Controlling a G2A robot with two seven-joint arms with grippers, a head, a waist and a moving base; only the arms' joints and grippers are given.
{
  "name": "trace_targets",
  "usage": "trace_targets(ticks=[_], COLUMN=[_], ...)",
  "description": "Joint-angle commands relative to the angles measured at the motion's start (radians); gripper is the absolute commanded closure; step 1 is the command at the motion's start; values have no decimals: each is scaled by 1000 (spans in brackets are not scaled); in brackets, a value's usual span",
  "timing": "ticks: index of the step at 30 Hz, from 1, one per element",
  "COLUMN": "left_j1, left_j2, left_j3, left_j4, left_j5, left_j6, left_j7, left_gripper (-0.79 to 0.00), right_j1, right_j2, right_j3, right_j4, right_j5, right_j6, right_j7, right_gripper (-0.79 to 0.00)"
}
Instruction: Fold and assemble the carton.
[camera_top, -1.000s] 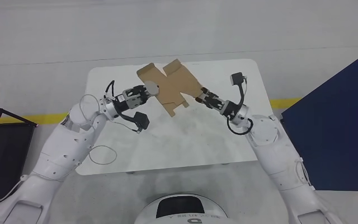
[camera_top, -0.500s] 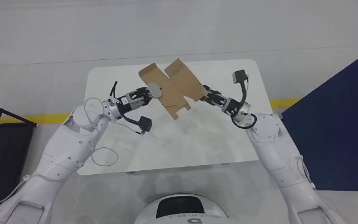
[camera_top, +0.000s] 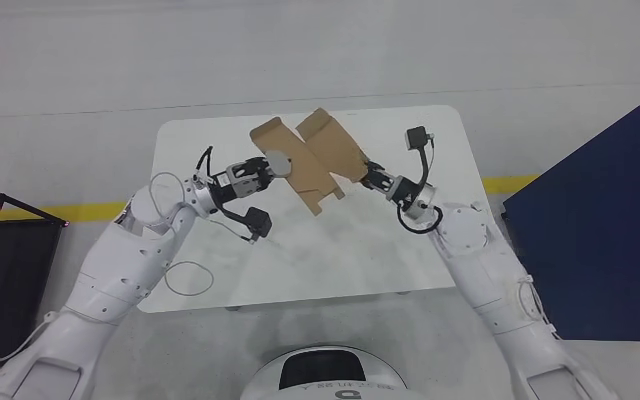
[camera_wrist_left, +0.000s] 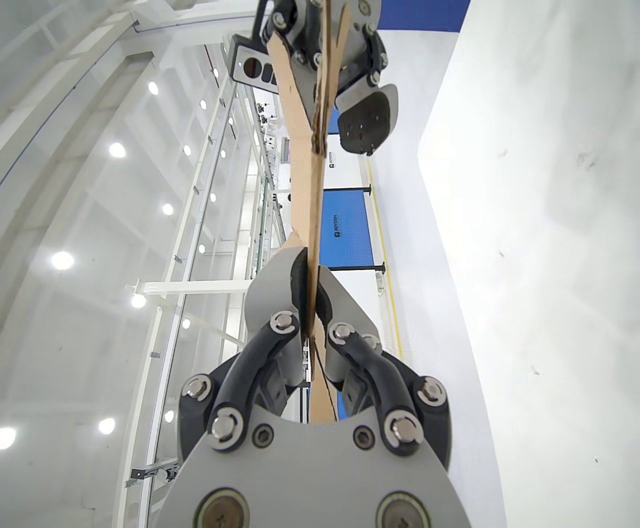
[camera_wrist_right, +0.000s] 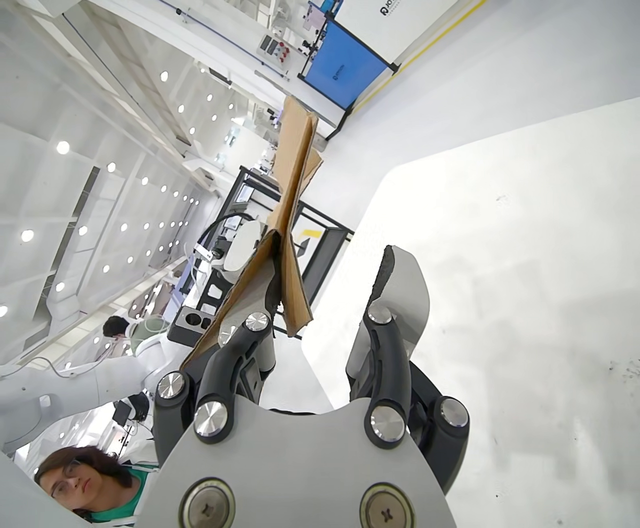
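Flat carton (camera_top: 312, 165), broad face up over the worktop (camera_top: 330, 250), long axis running from left pincer (camera_wrist_left: 311, 285), clamped on it, to right pincer (camera_wrist_right: 332, 275), fingers apart.

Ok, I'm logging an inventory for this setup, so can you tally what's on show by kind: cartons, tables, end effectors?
carton: 1
table: 1
end effectors: 2 (left end effector shut on the carton, right end effector open at its other edge)
Total: 4
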Motion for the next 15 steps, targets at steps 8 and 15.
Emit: trace_targets(ticks=[8, 15], left_j1=[-1, -2], left_j2=[-8, -11], left_j3=[10, 9], left_j4=[2, -2], left_j5=[13, 16], left_j6=[-1, -2], left_j7=[-6, 3], left_gripper=[0, 0], right_j1=[16, 29], right_j2=[-12, -20], right_j3=[-39, -59], right_j4=[22, 42], right_j5=[15, -32], right_j6=[-34, -32], right_j7=[-30, -88], right_gripper=[-336, -336])
